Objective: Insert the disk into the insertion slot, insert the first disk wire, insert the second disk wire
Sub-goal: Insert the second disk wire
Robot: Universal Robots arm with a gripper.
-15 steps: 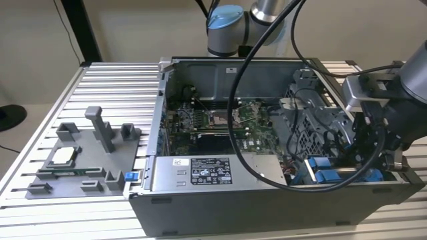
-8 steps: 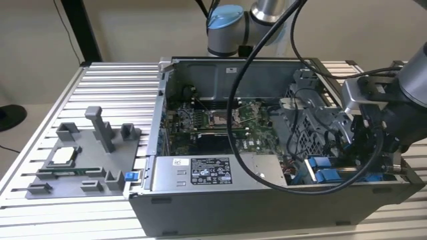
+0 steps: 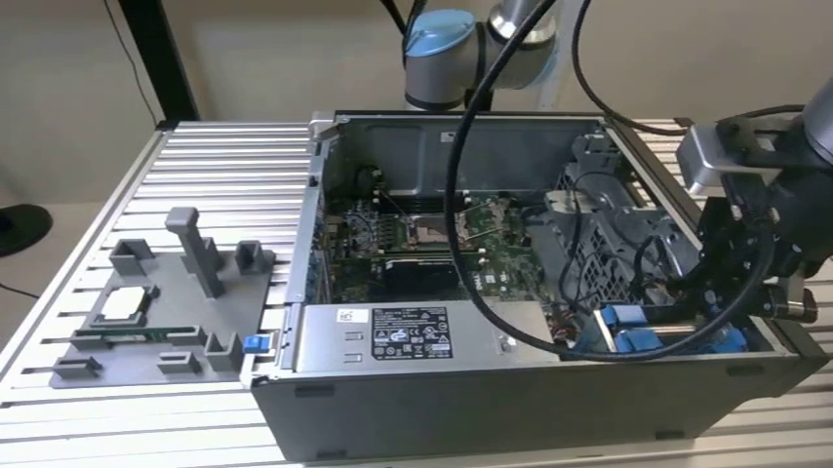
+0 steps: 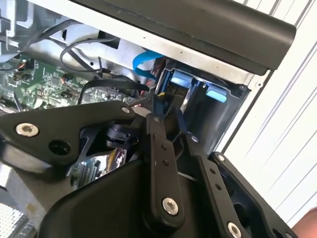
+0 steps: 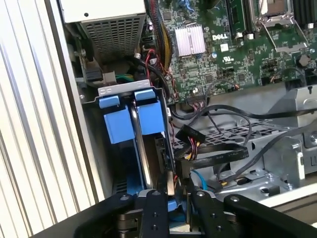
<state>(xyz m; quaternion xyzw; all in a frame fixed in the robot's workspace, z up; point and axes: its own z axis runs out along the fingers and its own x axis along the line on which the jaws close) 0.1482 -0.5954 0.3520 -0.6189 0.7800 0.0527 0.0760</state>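
The disk (image 5: 148, 148) stands edge-on inside the insertion slot (image 5: 116, 124), a bay with blue tabs at the front right corner of the open computer case (image 3: 547, 409). In the exterior view the slot (image 3: 631, 330) lies right under my gripper (image 3: 713, 317). In both wrist views my gripper (image 5: 176, 196) (image 4: 166, 116) sits at the disk's end with its fingers open at the plug of a blue disk wire (image 5: 198, 178). A black plug with red and yellow wires (image 5: 192, 145) lies loose on the grey cage beside it.
The grey labelled power-supply box (image 3: 410, 336) fills the case's front, with the motherboard (image 3: 430, 234) behind it. A grey metal drive cage (image 3: 612, 234) and loose black cables crowd the space near the slot. A grey parts fixture (image 3: 170, 302) stands on the ribbed table at the exterior view's left.
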